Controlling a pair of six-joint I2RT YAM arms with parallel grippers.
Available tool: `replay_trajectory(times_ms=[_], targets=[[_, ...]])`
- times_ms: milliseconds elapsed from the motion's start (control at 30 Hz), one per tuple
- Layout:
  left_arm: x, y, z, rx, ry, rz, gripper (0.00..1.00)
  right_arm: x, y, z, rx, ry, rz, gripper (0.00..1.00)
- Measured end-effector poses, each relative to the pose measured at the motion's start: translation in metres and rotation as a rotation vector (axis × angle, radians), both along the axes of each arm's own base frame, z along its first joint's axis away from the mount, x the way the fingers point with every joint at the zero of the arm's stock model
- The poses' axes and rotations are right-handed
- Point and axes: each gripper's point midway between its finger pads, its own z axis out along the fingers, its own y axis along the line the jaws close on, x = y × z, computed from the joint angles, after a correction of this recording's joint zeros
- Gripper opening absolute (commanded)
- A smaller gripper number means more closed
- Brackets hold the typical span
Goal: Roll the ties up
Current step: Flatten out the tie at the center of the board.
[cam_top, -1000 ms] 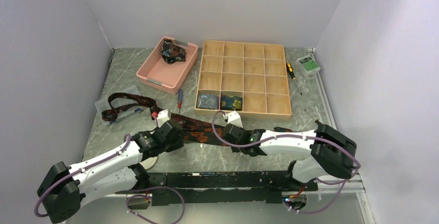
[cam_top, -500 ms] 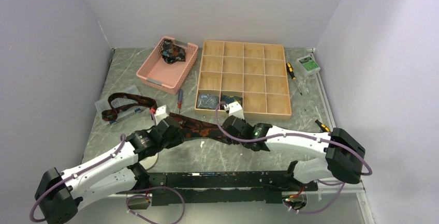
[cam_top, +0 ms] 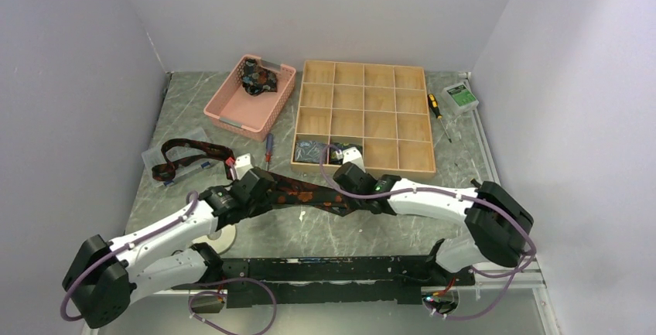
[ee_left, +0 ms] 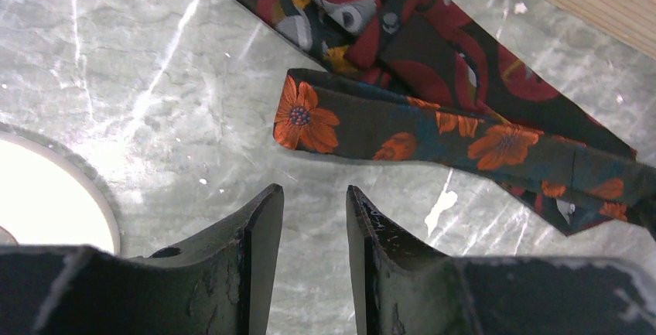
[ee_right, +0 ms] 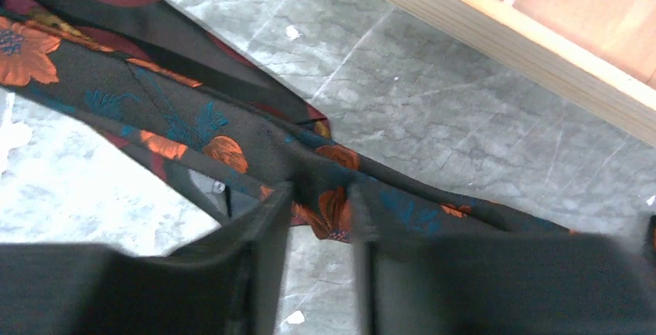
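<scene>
Overhead, the tie [cam_top: 305,194] lies between both jaws, gaps hidden.
Wrist views: left jaws parted, empty; right jaws parted over it.

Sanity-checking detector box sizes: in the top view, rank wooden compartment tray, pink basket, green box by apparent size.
1. wooden compartment tray
2. pink basket
3. green box
No close calls.
</scene>
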Motion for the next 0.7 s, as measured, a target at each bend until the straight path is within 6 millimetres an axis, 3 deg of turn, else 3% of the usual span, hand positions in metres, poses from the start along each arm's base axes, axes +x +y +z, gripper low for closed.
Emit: replay_trajectory(times_ms=[100, 233, 400, 567, 700], targets=[[0.006, 0.005, -0.005, 0.003, 0.018, 0.027, 0.42, 0.0, 0.002, 0.007, 0.027, -0.01, 0.0, 0.57], [0.016, 0.012, -0.009, -0.005, 0.033, 0.059, 0.44, 0.001, -0.001, 0.028, 0.082, -0.05, -0.021, 0.59], [0.028, 0.018, -0.018, -0.014, 0.061, 0.074, 0.45, 0.01, -0.022, 0.049, 0.191, -0.087, -0.113, 0.39], [0.037, 0.01, -0.028, -0.03, 0.099, 0.036, 0.38, 0.004, -0.033, 0.022, 0.178, -0.013, -0.147, 0.31], [0.041, 0.005, -0.038, -0.033, 0.121, 0.009, 0.24, -0.008, -0.034, -0.007, 0.151, 0.073, -0.149, 0.31]])
